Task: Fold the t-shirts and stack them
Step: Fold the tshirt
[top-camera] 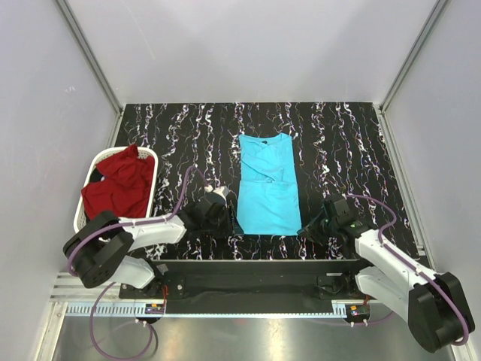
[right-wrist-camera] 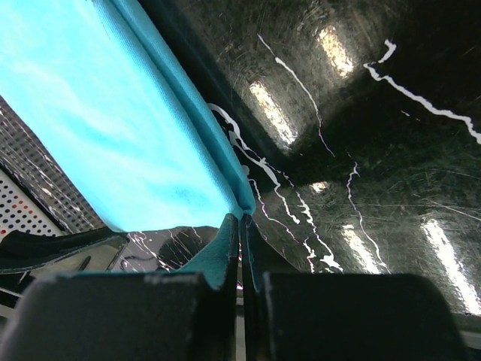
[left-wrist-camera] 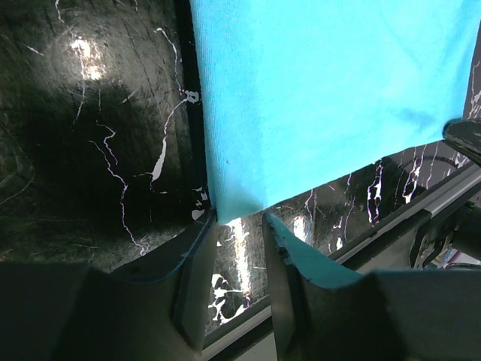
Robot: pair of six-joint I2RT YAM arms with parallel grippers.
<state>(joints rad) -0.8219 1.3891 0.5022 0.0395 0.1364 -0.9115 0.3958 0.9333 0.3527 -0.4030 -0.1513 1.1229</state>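
Note:
The turquoise t-shirt (top-camera: 267,184) lies flat on the black marbled table, folded into a long strip with its collar at the far end. The dark red t-shirt (top-camera: 116,184) is bunched in the white basket. My left gripper (top-camera: 228,218) is at the turquoise shirt's near left corner; in the left wrist view the gripper (left-wrist-camera: 237,244) is open, with the cloth corner (left-wrist-camera: 225,207) just at its fingertips. My right gripper (top-camera: 310,227) is at the near right corner; in the right wrist view the gripper (right-wrist-camera: 242,226) is shut, pinching the shirt's hem corner (right-wrist-camera: 242,201).
The white laundry basket (top-camera: 154,162) stands at the left edge of the table. The table's front edge and metal rail (left-wrist-camera: 421,203) run close below both grippers. Grey walls enclose the table on three sides.

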